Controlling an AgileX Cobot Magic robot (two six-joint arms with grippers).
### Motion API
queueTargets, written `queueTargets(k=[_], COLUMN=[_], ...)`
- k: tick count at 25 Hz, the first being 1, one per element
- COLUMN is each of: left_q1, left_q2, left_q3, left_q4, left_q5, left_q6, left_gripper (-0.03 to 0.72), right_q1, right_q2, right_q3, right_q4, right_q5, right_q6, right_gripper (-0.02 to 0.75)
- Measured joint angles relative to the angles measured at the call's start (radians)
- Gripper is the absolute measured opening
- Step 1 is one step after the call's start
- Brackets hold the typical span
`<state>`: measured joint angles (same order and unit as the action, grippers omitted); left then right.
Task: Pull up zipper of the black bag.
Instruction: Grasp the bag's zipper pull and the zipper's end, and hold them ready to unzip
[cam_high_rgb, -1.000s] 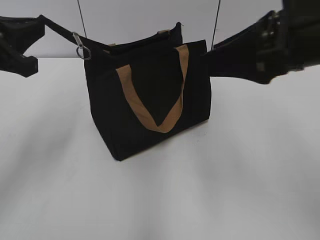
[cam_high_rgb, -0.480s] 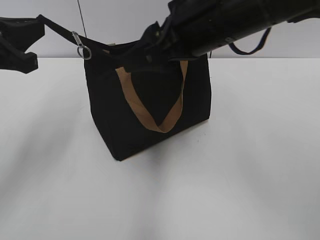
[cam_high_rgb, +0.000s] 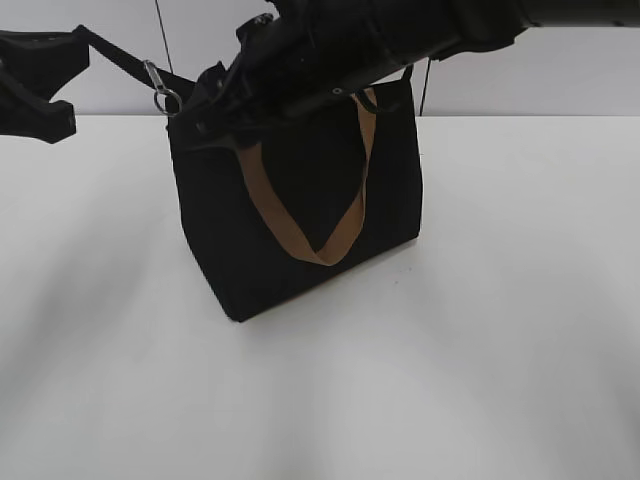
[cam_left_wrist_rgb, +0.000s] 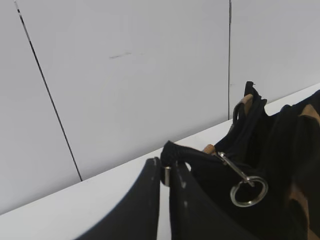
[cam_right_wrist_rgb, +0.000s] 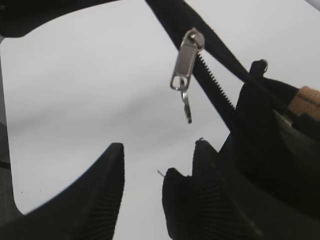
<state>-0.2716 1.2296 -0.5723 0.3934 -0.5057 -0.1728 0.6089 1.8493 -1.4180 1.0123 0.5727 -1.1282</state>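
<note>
Pinching the black zipper tail (cam_left_wrist_rgb: 175, 150), the left claw (cam_left_wrist_rgb: 165, 175) is clenched near the worktop's (cam_high_rgb: 500, 300) far left edge, keeping the strip taut from the black bag (cam_high_rgb: 300, 230). A silver clip with ring (cam_left_wrist_rgb: 245, 185) hangs off that strip. The right claw (cam_right_wrist_rgb: 160, 200) is released, fingers apart, just below the silver pull tab (cam_right_wrist_rgb: 185, 70) on the zipper (cam_right_wrist_rgb: 215, 85). The bag stands upright toward the worktop's far edge, a tan strap handle (cam_high_rgb: 310, 215) draped across its front.

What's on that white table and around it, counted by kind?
Black bag: 1
Tan handles showing: 2
Silver zipper pulls: 1
Silver key rings: 1
Robot grippers: 2, left gripper and right gripper
Total: 7
</note>
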Motion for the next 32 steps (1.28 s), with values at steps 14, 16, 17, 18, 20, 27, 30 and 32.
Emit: queueTargets(k=[14, 16, 17, 18, 20, 27, 30, 32], left_q1=[0.0, 0.0, 0.0, 0.0, 0.0, 0.0, 0.0, 0.0], left_q2=[0.0, 0.0, 0.0, 0.0, 0.0, 0.0, 0.0, 0.0], left_q3=[0.0, 0.0, 0.0, 0.0, 0.0, 0.0, 0.0, 0.0], left_q4=[0.003, 0.003, 0.003, 0.003, 0.003, 0.003, 0.003, 0.004], left_q5=[-0.034, -0.037, -0.038, -0.04, -0.04, -0.041, -0.041, -0.041], left_q6=[-0.003, -0.004, -0.004, -0.004, -0.004, -0.004, -0.004, -0.004], left_gripper=[0.01, 0.01, 0.01, 0.01, 0.01, 0.01, 0.01, 0.01], right_q1=[0.0, 0.0, 0.0, 0.0, 0.0, 0.0, 0.0, 0.0], right_q2=[0.067, 0.07, 0.071, 0.073, 0.075, 0.075, 0.075, 0.075], right_q3=[-0.064, -0.064, -0.064, -0.064, -0.064, -0.064, -0.064, -0.064], right_q4=[0.031, 0.046, 0.059, 0.069, 0.087, 0.14, 0.153, 0.157], right_q5=[-0.037, -0.043, -0.047, -0.052, -0.055, -0.057, -0.054, -0.053], right_q6=[0.002, 0.002, 0.002, 0.002, 0.002, 0.002, 0.002, 0.0], right_gripper=[0.343, 0.343, 0.343, 0.343, 0.343, 0.34, 0.302, 0.265])
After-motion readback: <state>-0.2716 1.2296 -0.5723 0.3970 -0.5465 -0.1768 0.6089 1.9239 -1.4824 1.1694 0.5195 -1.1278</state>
